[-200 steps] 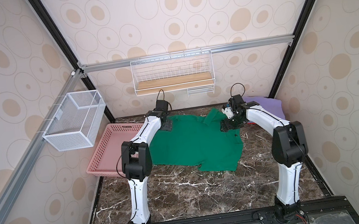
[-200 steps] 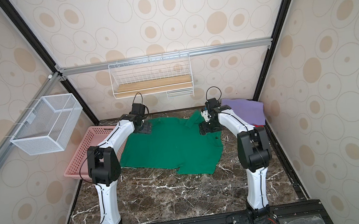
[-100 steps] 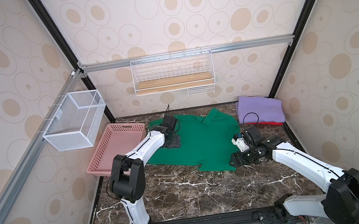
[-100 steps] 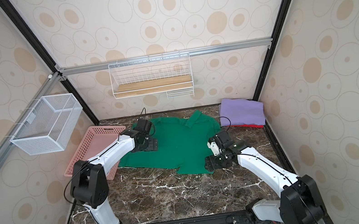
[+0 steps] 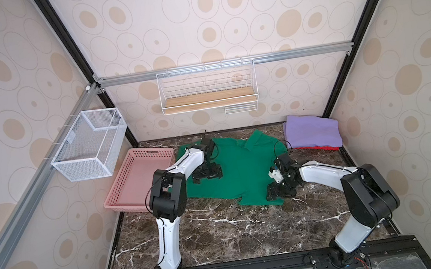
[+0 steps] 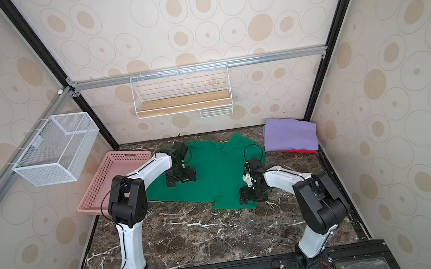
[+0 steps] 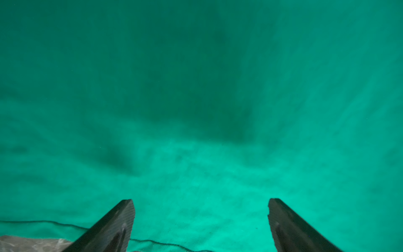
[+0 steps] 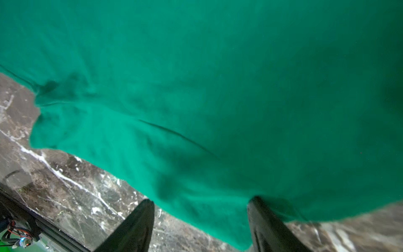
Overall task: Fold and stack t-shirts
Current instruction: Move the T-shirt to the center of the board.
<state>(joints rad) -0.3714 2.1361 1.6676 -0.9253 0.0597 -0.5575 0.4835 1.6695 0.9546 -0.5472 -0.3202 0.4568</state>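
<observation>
Gaping right jaws straddle edge of green t-shirt [image 8: 218, 98].

A green shirt [image 5: 242, 171], lavender shirt [image 5: 311, 131], seemingly red shirt [image 5: 322, 148], pink basket [image 5: 140, 177], white-veined brown table [image 5: 222, 234].

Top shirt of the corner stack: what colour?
The top shirt is plain lavender-purple; clearest in a top view.

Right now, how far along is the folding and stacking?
Done: the lavender t-shirt lies folded on the red t-shirt in the back corner. In hand: the green t-shirt is spread flat, unfolded; the open left gripper is over it, the open right gripper at its near corner. Left: folding it and stacking it.
</observation>
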